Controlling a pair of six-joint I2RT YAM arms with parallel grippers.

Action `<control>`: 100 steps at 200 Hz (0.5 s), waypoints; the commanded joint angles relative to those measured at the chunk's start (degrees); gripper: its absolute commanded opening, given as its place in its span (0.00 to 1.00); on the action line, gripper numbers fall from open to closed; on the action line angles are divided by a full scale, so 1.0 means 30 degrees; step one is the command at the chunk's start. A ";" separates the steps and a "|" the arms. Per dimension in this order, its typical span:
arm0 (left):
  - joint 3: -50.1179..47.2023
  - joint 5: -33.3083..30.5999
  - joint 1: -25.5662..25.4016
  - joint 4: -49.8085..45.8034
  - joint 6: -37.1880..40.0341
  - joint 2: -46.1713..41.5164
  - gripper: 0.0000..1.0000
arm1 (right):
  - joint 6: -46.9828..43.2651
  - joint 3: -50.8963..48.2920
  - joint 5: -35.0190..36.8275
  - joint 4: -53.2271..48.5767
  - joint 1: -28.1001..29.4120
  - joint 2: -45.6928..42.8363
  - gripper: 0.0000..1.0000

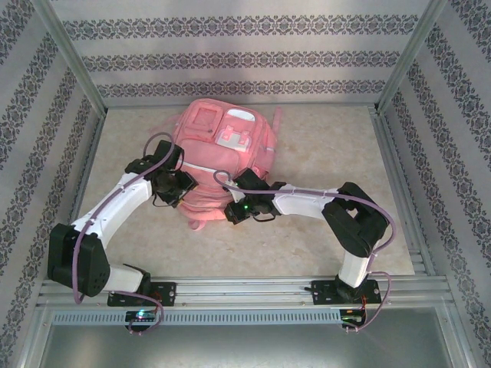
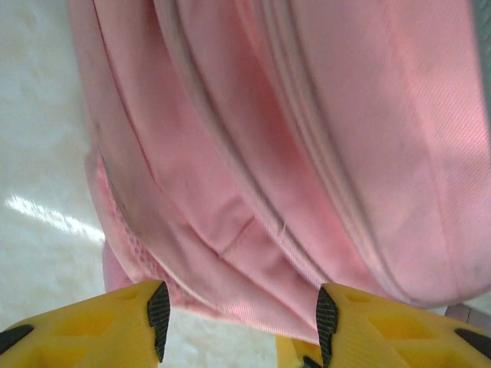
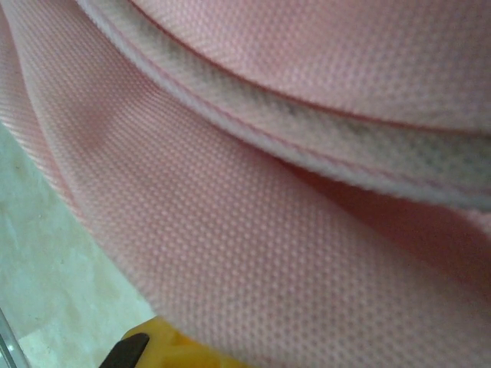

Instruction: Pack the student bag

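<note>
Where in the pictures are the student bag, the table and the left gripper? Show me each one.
student bag (image 1: 220, 159), top external view, on its pink front panel.
table (image 1: 330, 161), top external view, on bare beige surface right of the bag.
left gripper (image 2: 242, 326), left wrist view, midway between its yellow jaws.

no legible text or numbers, patches (image 1: 236, 136) on the student bag (image 1: 216, 162) unreadably small

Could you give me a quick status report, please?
Left pincer open at bag edge. Right pincer shut against bag fabric, grip unclear. Bag flat on table. Nothing blocking.
</note>
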 commanded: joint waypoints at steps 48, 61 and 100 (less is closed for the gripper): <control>-0.0780 0.1044 -0.1549 0.1184 -0.4772 0.1333 0.50 | 0.0594 0.0003 0.0554 0.0337 0.0197 -0.0049 0.00; -0.0934 0.0998 -0.1625 0.1797 -0.5084 0.1591 0.48 | 0.0682 -0.0209 0.0697 0.0479 0.0211 -0.0187 0.00; -0.0961 0.0554 -0.1632 0.2000 -0.5214 0.2624 0.37 | 0.0840 -0.0551 0.1012 0.0505 0.0197 -0.0408 0.00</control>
